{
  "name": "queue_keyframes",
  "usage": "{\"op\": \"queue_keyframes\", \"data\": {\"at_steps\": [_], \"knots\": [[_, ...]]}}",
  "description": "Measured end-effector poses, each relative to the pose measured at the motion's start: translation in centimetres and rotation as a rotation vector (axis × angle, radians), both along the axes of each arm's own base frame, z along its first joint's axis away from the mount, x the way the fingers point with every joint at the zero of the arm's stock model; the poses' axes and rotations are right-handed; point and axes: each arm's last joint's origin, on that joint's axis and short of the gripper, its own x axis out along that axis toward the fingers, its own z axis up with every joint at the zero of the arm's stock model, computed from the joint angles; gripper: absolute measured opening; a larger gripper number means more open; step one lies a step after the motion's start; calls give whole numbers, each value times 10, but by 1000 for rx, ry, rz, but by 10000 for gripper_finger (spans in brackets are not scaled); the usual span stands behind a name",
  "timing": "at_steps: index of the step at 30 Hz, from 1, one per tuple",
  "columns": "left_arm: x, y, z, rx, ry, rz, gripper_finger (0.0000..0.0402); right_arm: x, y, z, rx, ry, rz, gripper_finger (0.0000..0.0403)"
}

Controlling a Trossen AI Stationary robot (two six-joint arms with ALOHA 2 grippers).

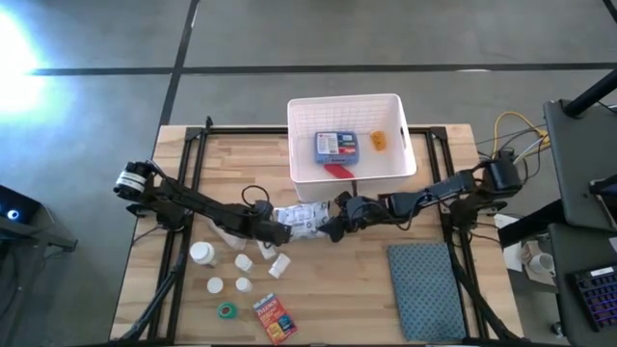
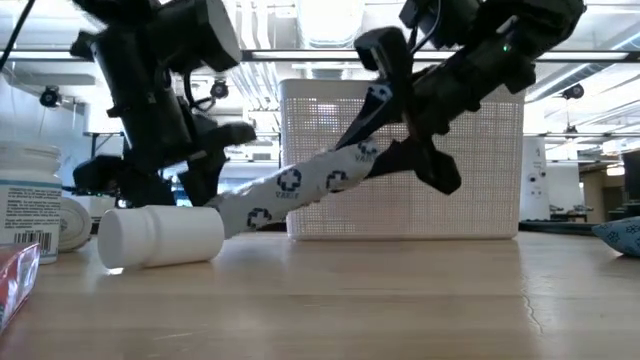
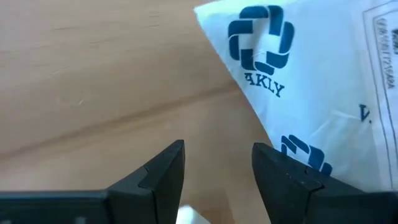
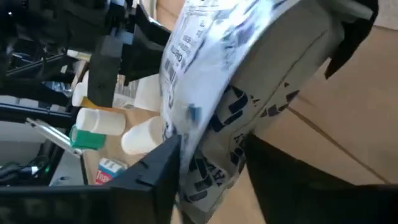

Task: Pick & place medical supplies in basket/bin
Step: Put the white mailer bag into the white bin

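A white-blue wipes packet (image 1: 304, 220) hangs slanted in front of the white basket (image 1: 400, 135), with my right gripper (image 1: 335, 224) shut on its right end. In the low view the packet (image 2: 300, 185) slopes down to the left from that gripper (image 2: 385, 140). My left gripper (image 3: 217, 165) stands open just left of the packet's low end (image 3: 311, 81), bare wood showing between its fingers. In the basket lie a blue box (image 1: 337, 146), an orange item (image 1: 379, 141) and a red tube (image 1: 337, 171). My right gripper pinches the packet's right end (image 4: 211, 155) between its two fingers, coming slanting down from the table's right side. That end is lifted and the packet slopes down to its left end (image 2: 235, 215), low near the table; whether it rests there I cannot tell.
Several white bottles (image 1: 202, 253) lie near the table's front left, one on its side (image 2: 160, 237). A green tape roll (image 1: 227, 310) and an orange-red box (image 1: 274, 318) sit near the front edge. A teal-grey mat (image 1: 431, 289) covers the front right.
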Motion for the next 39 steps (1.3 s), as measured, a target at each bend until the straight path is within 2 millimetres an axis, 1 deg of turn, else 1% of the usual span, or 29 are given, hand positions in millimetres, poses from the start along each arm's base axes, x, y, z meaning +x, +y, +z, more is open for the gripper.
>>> {"op": "queue_keyframes", "data": {"at_steps": [3, 5, 8, 11, 14, 16, 20, 23, 25, 26, 28, 30, 31, 32, 33, 35, 37, 39], "knots": [[3, -2, 14, 22, 40, -2, 169, -5, 3, 10, -2, -1, 9, 119], [6, -3, 26, 38, 65, -21, 168, -9, 7, 17, -1, -17, 22, 94], [11, -10, 50, 56, 92, -68, 167, -15, 16, 29, 0, -39, 54, 58], [15, -20, 79, 110, 78, -87, 166, -23, 26, 45, 2, -91, 97, 31], [18, -32, 110, 179, 21, -98, 166, -33, 38, 65, -5, -164, 115, 15], [19, -37, 130, 217, -24, -88, 166, -39, 44, 82, -23, -231, 110, 12], [20, -39, 165, 288, -113, -51, 166, -52, 48, 121, -106, -377, 59, 12], [22, -38, 191, 326, -191, -18, 166, -61, 44, 151, -198, -460, -8, 11], [25, -38, 212, 371, -292, 14, 166, -67, 39, 170, -274, -483, -61, 10], [26, -38, 222, 407, -337, 33, 166, -69, 36, 177, -318, -468, -85, 9], [22, -34, 241, 501, -362, 49, 166, -70, 29, 187, -403, -403, -116, 8], [27, -23, 259, 586, -402, 85, 166, -73, 19, 202, -450, -359, -137, 8], [28, -15, 266, 625, -384, 80, 166, -74, 13, 211, -464, -350, -153, 8], [31, -6, 271, 657, -357, 72, 166, -75, 7, 218, -484, -332, -167, 8], [35, 5, 276, 667, -343, 69, 166, -74, 1, 220, -508, -296, -175, 8], [41, 20, 282, 648, -321, 43, 166, -70, -12, 226, -547, -250, -206, 8], [43, 24, 287, 618, -329, 18, 166, -68, -22, 229, -576, -201, -191, 8], [41, 20, 288, 617, -327, -14, 166, -72, -26, 241, -575, -207, -165, 8]]}}
